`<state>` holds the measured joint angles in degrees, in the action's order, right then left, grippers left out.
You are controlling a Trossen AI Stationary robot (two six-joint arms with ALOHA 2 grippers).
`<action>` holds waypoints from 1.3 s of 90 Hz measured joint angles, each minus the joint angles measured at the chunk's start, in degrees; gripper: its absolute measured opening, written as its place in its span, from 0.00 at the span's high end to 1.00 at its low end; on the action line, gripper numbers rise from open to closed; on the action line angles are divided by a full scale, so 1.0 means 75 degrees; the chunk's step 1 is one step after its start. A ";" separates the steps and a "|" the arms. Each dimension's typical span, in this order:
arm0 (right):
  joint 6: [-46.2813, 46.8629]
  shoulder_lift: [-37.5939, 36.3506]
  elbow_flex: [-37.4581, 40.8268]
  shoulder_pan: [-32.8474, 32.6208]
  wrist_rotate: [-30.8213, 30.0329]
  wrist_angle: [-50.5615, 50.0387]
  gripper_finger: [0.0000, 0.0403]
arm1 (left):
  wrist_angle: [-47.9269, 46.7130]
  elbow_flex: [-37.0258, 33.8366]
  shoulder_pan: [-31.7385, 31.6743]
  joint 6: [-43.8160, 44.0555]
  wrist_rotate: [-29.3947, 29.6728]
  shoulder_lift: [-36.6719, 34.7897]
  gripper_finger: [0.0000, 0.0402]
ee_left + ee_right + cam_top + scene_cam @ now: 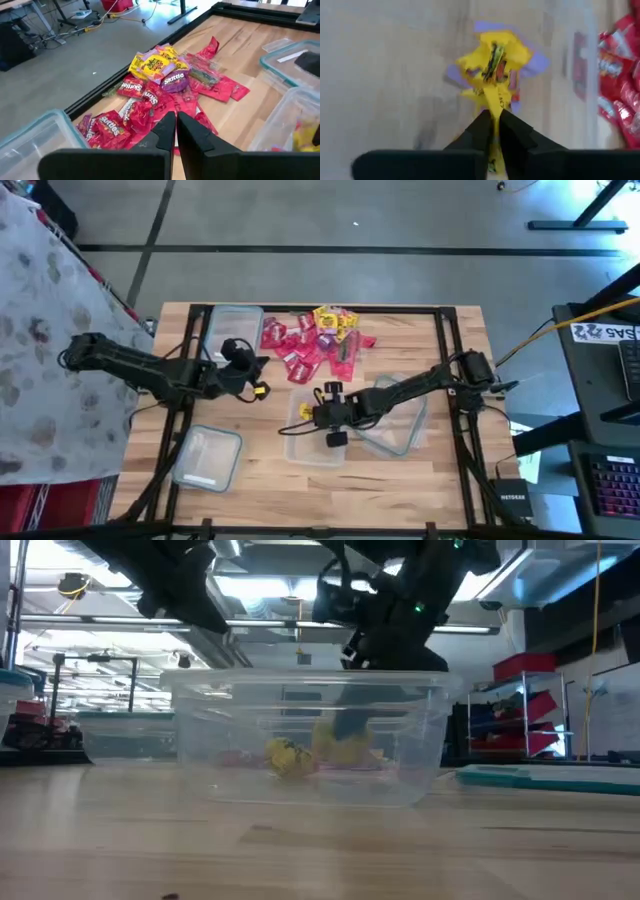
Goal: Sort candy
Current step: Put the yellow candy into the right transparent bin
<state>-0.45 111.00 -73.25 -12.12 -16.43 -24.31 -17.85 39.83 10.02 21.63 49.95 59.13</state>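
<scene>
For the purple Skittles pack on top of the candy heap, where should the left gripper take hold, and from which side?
Judging by its pose, from above, by a crimped end edge: the purple Skittles pack lies flat, uppermost on the candy pile, red packs crowding its sides. The left gripper is shut, so it must open first.

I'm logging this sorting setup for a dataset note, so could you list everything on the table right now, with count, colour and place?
Candy pile: many small packets, mostly red and pink, some yellow, one purple; far middle of the table.
Yellow candy packet: one, pinched by the right gripper over the open tub.
Open tub: one, clear, middle of the table; yellow candy inside, count unclear.
Far tub: one, clear with a teal rim, left of the pile.
Near-left tub: one, clear, near left edge.
Lid: one, clear with a teal rim, right of the open tub.
Table: one, light wood.
Left gripper: shut, empty, near the pile.
Right gripper: shut on the yellow packet.
</scene>
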 joint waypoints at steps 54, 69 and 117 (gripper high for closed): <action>0.0469 -0.0054 -0.0056 0.0503 0.0693 0.0110 0.97 | 0.0058 0.0000 -0.0052 -0.0076 0.0044 0.0000 1.00; 0.0490 0.0443 -0.0056 0.0512 0.1151 0.0162 0.98 | 0.0067 0.0000 -0.0047 -0.0053 0.0041 0.0000 1.00; 0.0467 -0.0023 -0.0131 0.0518 0.1451 0.0175 1.00 | 0.0064 0.0000 -0.0050 -0.0052 0.0026 0.0000 1.00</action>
<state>3.05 110.83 -74.24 -8.23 -5.55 -23.00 -17.37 39.83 9.65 21.23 50.15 59.13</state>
